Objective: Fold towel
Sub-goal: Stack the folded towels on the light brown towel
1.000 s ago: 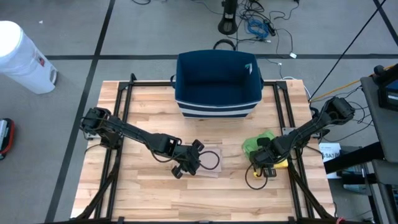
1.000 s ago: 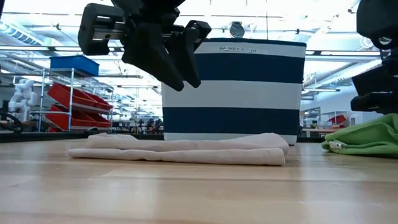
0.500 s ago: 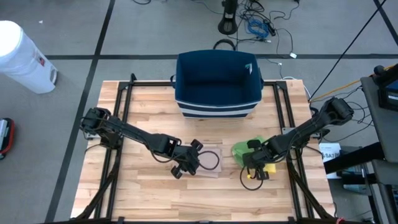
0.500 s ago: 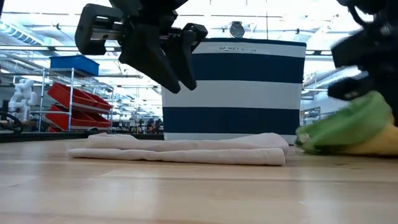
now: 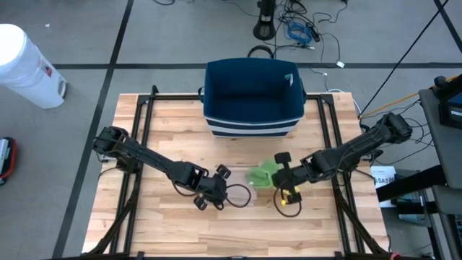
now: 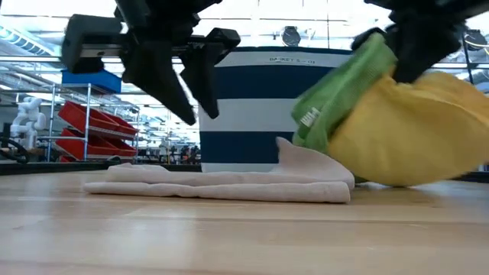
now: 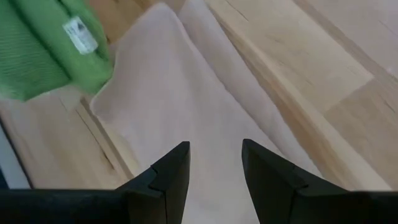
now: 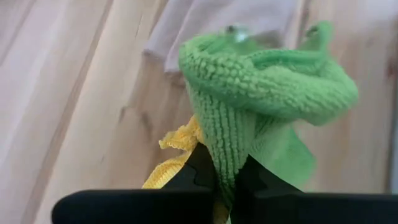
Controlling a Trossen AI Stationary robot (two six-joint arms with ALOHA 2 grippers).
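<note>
A beige towel (image 5: 245, 184), folded into a flat strip, lies on the wooden table in front of the striped basket (image 6: 221, 186). My left gripper (image 5: 209, 192) hovers open just above its left part (image 7: 214, 177), with nothing between the fingers. My right gripper (image 5: 283, 178) is to the right of the beige towel, raised and shut (image 8: 224, 177). A green towel (image 6: 340, 92) and a yellow cloth (image 6: 412, 137) hang from it as one bundle. The green towel's white label (image 7: 79, 34) faces the left gripper. My right gripper pinches a bunched fold of the green towel (image 8: 225, 155) between its two fingers, coming slanting down from the table's right. The yellow cloth (image 8: 171, 165) hangs bunched beside the fingers. The bundle hangs slack below the gripper. I cannot tell whether its lower end touches the table.
A navy basket with white stripes (image 5: 253, 94) stands at the table's far middle, right behind the beige towel. A white bin (image 5: 29, 65) stands on the floor off the far left corner. Bare wood lies along the near edge (image 5: 238, 231).
My right gripper has risen and gone toward the table's left, toward the beige towel. It has tipped and lifted the green towel and yellow cloth off the table as a hanging bundle. My left gripper has shifted slightly toward the near left. The beige towel has stayed put.
</note>
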